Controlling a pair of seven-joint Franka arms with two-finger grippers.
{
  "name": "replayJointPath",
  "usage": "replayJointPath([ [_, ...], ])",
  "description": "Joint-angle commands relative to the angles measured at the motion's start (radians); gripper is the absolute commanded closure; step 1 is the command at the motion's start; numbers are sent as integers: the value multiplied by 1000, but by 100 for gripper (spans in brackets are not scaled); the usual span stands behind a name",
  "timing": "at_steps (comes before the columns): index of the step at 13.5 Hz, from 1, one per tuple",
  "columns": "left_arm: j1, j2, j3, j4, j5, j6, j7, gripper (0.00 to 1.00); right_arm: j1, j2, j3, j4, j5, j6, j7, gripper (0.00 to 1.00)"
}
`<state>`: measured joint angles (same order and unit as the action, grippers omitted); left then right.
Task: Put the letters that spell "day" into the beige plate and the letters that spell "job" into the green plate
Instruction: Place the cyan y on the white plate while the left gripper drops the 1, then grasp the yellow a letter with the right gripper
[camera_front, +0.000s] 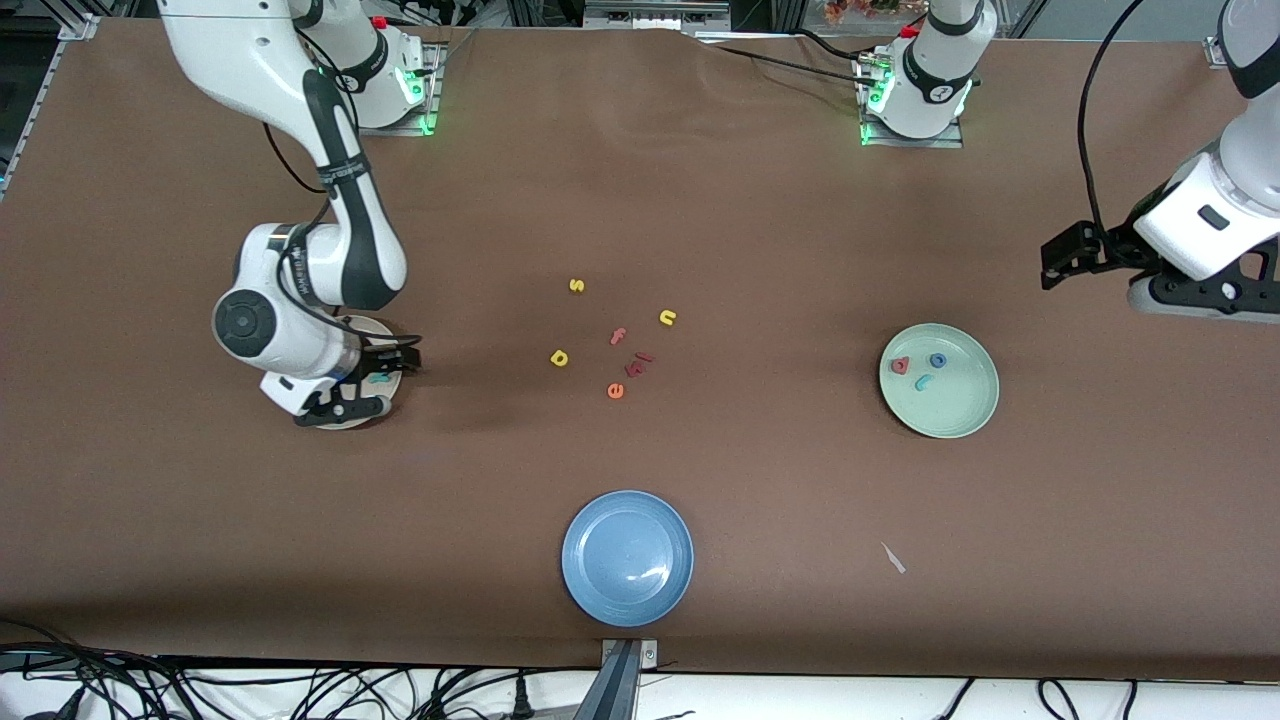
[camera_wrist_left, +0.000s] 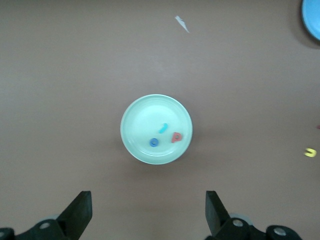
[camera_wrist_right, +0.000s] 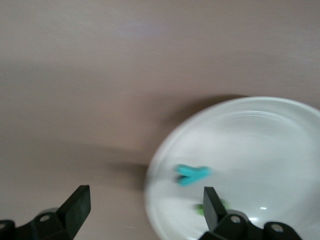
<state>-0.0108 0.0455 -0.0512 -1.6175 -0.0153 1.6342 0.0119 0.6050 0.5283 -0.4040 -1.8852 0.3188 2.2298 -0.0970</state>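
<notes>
Right end effector (camera_wrist_right: 142, 212), jaws apart, over beige plate (camera_wrist_right: 280, 125); left end effector (camera_wrist_left: 148, 212) apart, waiting at counter edge. Yellow d (camera_front: 559, 358) mid-counter: light, soft foam; pinch flat across its edges.

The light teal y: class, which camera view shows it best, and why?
The right wrist view: the light teal y lies unobstructed in the beige plate, its forked shape readable though blurred. The front view gives only a teal speck beneath the right gripper. The left wrist view misses it.

The right arm bends down from the upper left of the frame, its right gripper (camera_front: 375, 385) low at mid-left, fingers apart, apparently holding nothing. The left arm waits at the right edge, its left gripper (camera_front: 1062, 262) open.
</notes>
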Motion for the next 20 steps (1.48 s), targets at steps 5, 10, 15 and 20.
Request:
replayJointPath([
  [5, 9, -39, 10, -41, -35, 18, 19, 0, 48, 44, 143, 67, 39, 77, 398, 0],
  [10, 17, -39, 8, -33, -32, -14, 26, 0, 154, 114, 149, 121, 39, 159, 666, 0],
  [15, 14, -38, -1, -15, 31, -17, 31, 0, 183, 165, 178, 155, 37, 165, 773, 0],
  [20, 5, -38, -3, -13, 29, -19, 31, 0, 222, 199, 178, 173, 42, 189, 843, 2],
])
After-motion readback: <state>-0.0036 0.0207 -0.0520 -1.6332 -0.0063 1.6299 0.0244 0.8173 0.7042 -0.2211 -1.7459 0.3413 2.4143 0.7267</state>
